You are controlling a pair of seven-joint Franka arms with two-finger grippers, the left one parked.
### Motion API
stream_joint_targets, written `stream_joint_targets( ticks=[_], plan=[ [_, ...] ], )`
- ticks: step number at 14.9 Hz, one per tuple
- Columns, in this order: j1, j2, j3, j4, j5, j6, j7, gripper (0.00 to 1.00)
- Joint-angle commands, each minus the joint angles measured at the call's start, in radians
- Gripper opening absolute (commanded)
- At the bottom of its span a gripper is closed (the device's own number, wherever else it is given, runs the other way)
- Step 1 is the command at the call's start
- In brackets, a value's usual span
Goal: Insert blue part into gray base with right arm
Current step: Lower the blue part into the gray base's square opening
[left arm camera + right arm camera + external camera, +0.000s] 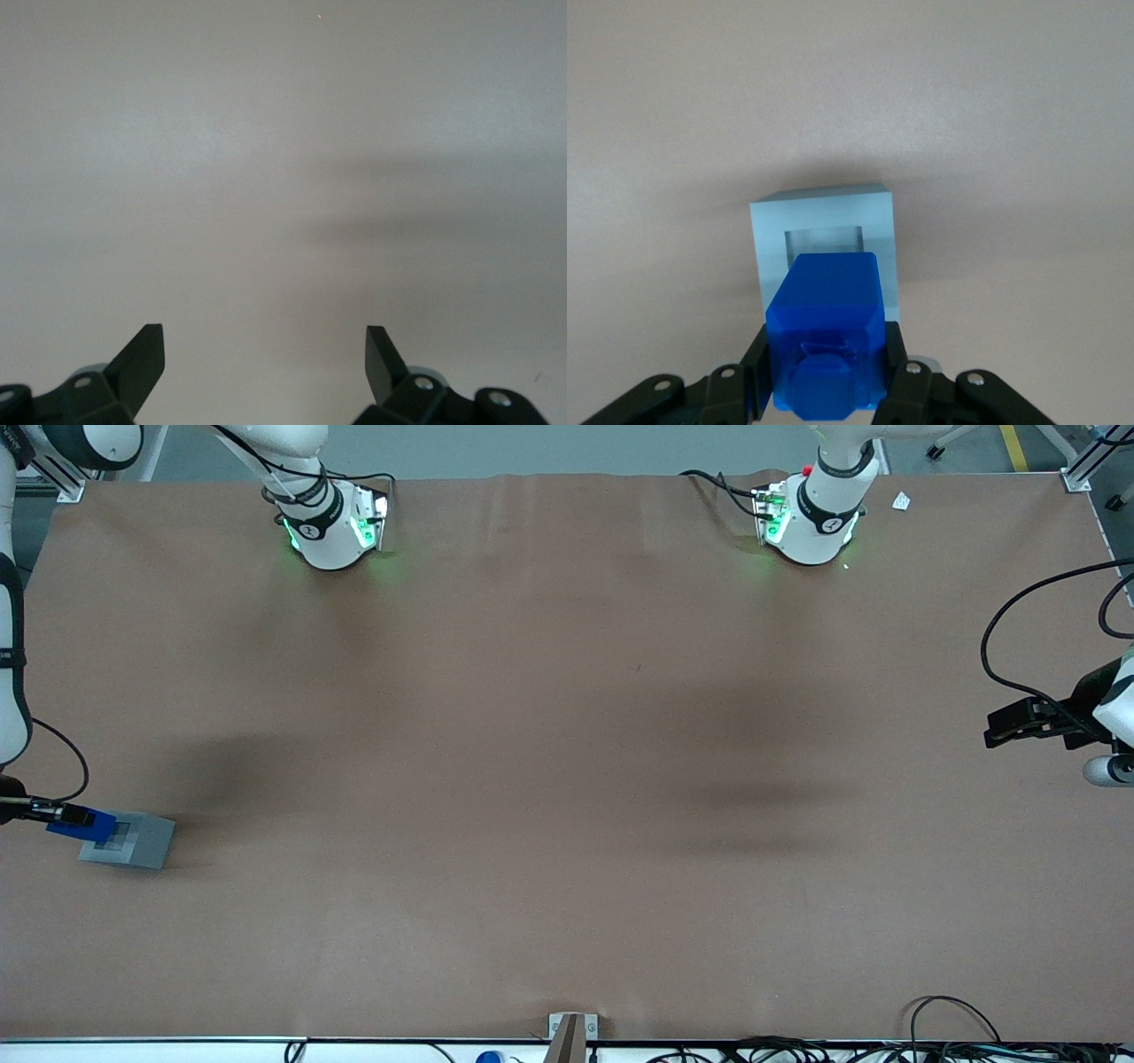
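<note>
Now one hand (824,372) grips one blue part (826,328) over one gray base (824,230).

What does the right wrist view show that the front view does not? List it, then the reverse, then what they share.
Only the right wrist view shows the square recess of the gray base as an open hollow, and the pincer fingers clamped on both sides of the blue part, which hangs just short of that recess.

Only the front view shows where this happens: at the working arm's end of the brown table, with both arm pedestals farther from the camera.

Both show the blue part held at the gray base, not yet seated.
</note>
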Motion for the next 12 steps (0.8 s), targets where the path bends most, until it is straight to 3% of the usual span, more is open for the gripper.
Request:
stream_joint_targets(
  ticks=[1,4,8,12],
  plan=[
    [0.003,0.016,0.008,0.026,-0.003,-0.016,0.013,0.00],
    [0.018,0.034,0.008,0.039,-0.004,-0.048,0.009,0.00],
    [0.018,0.125,0.010,0.223,-0.003,-0.195,0.011,0.00],
    [0.018,0.131,0.008,0.244,-0.004,-0.197,0.010,0.00]
  ],
)
